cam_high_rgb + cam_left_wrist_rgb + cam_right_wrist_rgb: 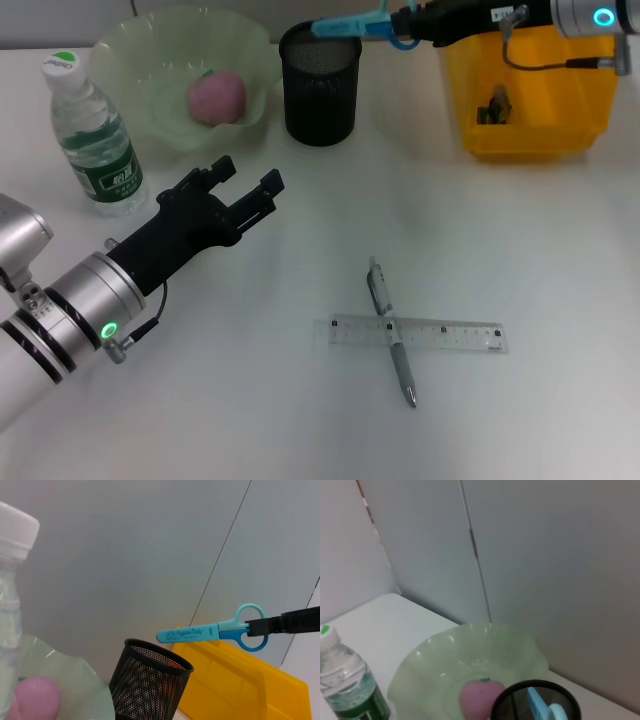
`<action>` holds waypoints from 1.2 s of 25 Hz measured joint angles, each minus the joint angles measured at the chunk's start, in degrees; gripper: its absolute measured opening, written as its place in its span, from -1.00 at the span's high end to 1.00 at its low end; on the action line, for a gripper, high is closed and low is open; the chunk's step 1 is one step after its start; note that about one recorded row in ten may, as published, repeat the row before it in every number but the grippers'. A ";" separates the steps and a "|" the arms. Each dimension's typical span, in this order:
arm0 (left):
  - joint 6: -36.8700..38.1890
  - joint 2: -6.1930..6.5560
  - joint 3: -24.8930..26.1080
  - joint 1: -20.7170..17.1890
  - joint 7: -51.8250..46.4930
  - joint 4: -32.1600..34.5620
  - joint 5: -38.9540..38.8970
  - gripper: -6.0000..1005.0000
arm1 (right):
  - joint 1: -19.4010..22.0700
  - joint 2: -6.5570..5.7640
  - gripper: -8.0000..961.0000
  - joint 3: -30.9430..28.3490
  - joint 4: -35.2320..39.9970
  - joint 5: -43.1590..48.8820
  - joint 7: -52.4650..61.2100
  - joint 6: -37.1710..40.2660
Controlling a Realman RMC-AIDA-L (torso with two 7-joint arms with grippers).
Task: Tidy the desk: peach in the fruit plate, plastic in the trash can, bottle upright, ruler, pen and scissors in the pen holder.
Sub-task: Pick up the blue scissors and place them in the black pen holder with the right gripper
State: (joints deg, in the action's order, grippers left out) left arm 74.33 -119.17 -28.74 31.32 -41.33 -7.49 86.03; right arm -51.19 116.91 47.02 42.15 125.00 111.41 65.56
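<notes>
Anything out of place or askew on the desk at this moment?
Yes: the pen lies crossed over the ruler on the open table, not in the pen holder. The right gripper holds the scissors above the holder. Bottle upright, peach in the plate.

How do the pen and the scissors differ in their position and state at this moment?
The pen lies flat on the desk, while the scissors hang in the air above the black pen holder. Nothing grips the pen; the right claw holds the scissors by the handles. The pen crosses over the clear ruler; the scissors touch only the claw. The left claw hovers open, away from both. Neither is in the holder yet.
</notes>
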 joint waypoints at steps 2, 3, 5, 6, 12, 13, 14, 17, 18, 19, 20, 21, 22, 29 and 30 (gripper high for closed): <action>-0.24 0.00 0.01 0.26 0.00 0.03 -0.02 -0.59 | -0.23 -0.03 0.78 -0.01 0.49 1.13 0.58 -0.03; -0.24 0.00 0.01 0.26 0.00 0.03 -0.02 -0.59 | -0.49 -0.03 0.78 0.00 0.65 1.80 0.97 -0.05; -0.48 0.00 0.03 0.45 -0.04 0.21 -0.03 -0.59 | -0.96 -0.03 0.78 0.00 0.75 3.14 1.87 -0.10; -0.49 0.00 0.07 0.48 -0.18 0.45 -0.05 -0.59 | -1.38 -0.03 0.78 0.00 0.83 4.34 2.61 -0.11; -0.84 0.00 0.11 0.83 -0.38 0.65 -0.14 -0.59 | -2.86 -0.07 0.77 0.00 1.14 8.09 5.37 0.23; -1.07 0.00 0.11 0.98 -0.37 0.65 -0.10 -0.59 | -3.22 -0.08 0.77 0.00 1.28 9.27 6.24 0.35; -1.35 0.00 0.10 1.16 -0.38 0.64 -0.04 -0.59 | -3.49 -0.08 0.77 0.00 1.37 10.02 6.88 0.45; -1.83 -0.01 0.04 1.51 -0.41 0.54 0.14 -0.59 | -4.21 -0.31 0.77 -0.01 1.56 11.10 8.23 0.53; -1.88 0.00 0.02 1.54 -0.39 0.48 0.15 -0.59 | -4.41 -0.40 0.77 0.00 1.57 11.28 8.54 0.55; -1.89 -0.01 0.01 1.54 -0.35 0.45 0.16 -0.59 | -4.77 -0.55 0.77 -0.01 1.56 11.60 9.07 0.57; -1.91 -0.01 0.02 1.55 -0.31 0.42 0.16 -0.59 | -5.08 -0.61 0.77 -0.01 1.51 12.08 9.50 0.58; -1.96 -0.01 0.03 1.55 -0.26 0.42 0.16 -0.59 | -5.53 -0.65 0.77 -0.01 1.42 12.84 10.08 0.59; -2.09 -0.01 0.05 1.55 -0.22 0.45 0.17 -0.59 | -5.84 -0.65 0.76 0.00 1.32 13.35 10.47 0.57; -2.89 -0.01 -0.21 1.17 -0.03 0.78 0.19 -0.59 | -8.11 -0.65 0.76 -0.01 0.64 16.57 13.71 0.12; -2.89 -0.01 -0.21 1.17 -0.03 0.78 0.19 -0.59 | -8.11 -0.65 0.76 -0.01 0.64 16.57 13.71 0.12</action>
State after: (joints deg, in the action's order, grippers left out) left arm 71.44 -119.18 -28.95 32.49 -41.36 -6.71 86.23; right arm -59.30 116.26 47.02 42.79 141.57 125.11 65.68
